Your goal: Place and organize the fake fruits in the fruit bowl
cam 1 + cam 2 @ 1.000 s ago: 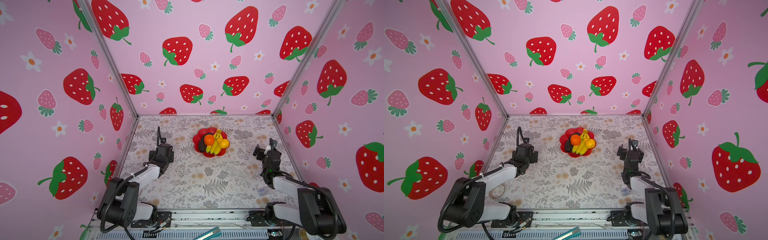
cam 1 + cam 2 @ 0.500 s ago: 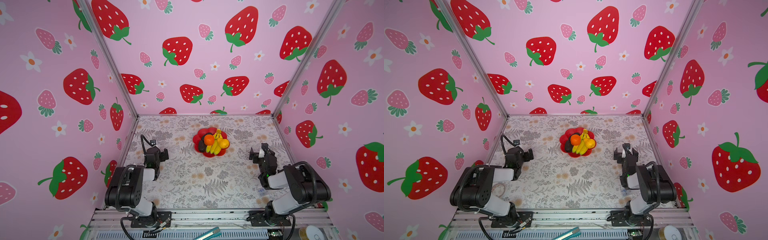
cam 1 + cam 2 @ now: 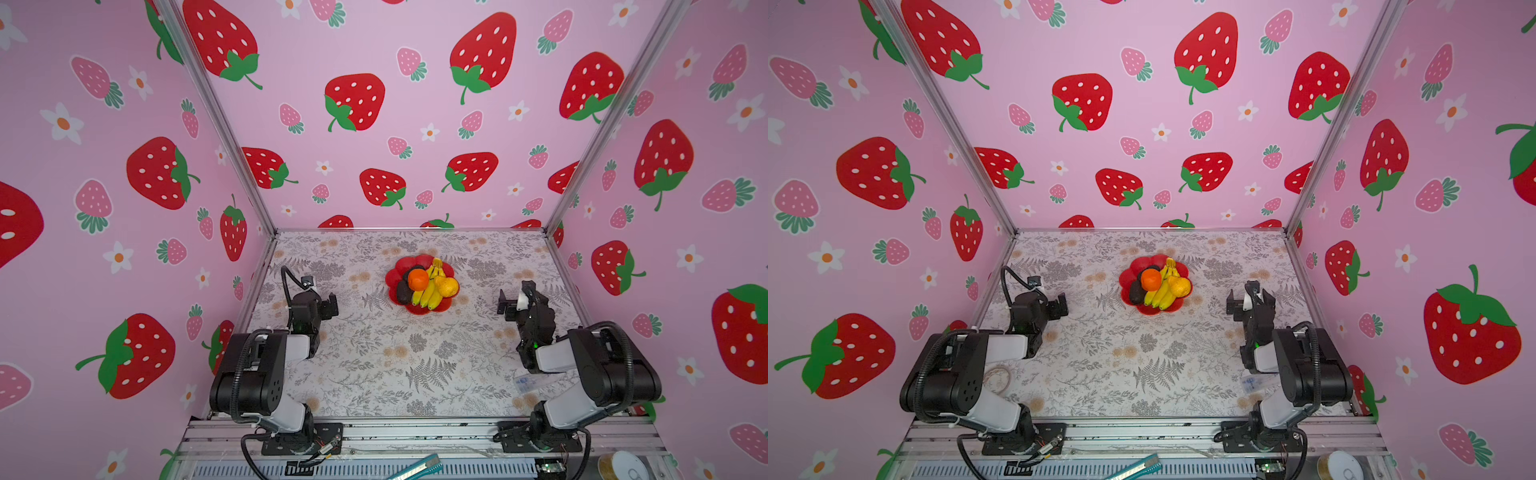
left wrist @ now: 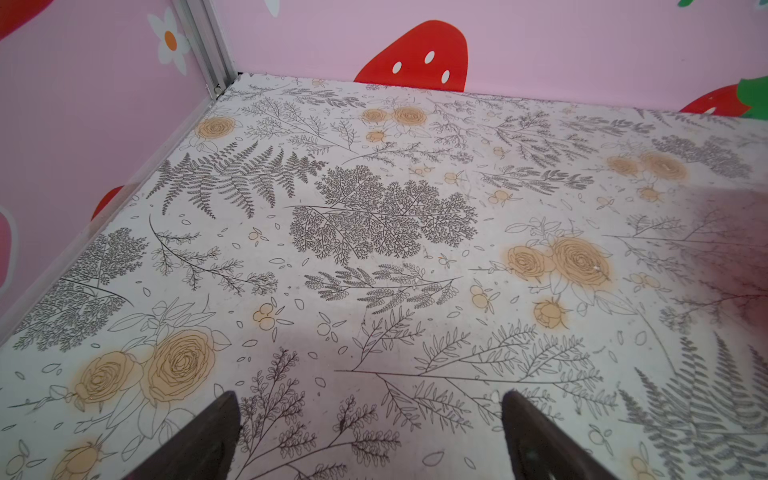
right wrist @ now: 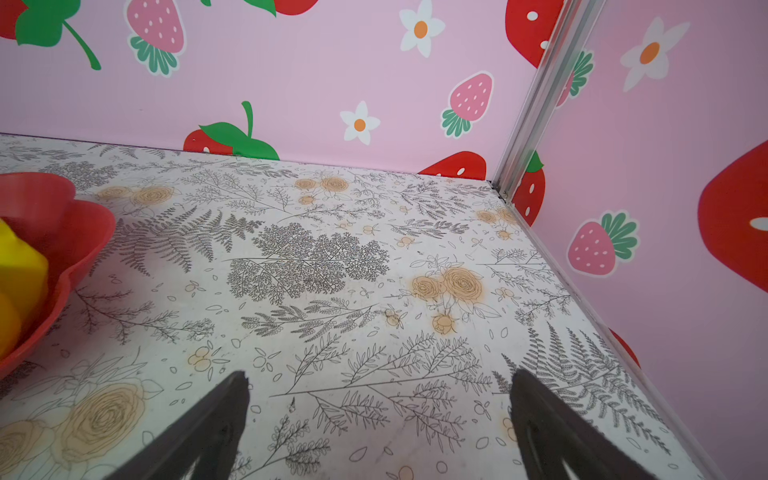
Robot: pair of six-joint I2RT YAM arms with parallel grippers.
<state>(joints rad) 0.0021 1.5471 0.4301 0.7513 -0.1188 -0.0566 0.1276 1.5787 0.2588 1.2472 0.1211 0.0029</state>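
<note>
With the left gripper (image 4: 370, 409) and right gripper (image 5: 379, 390) wide open and empty, only a bump could spill the fruits (image 3: 426, 291) from the shallow bowl (image 3: 405, 264).

Both top views look steeply down from high above the near edge toward the far wall (image 3: 415, 50), covering the whole table (image 3: 374, 374); the 2 overlap almost entirely. The left wrist camera rides low and close, facing the far-left corner. The right wrist camera, equally low, faces the far-right corner, sharing the fruit bowl (image 5: 79, 232) rim with them.
</note>
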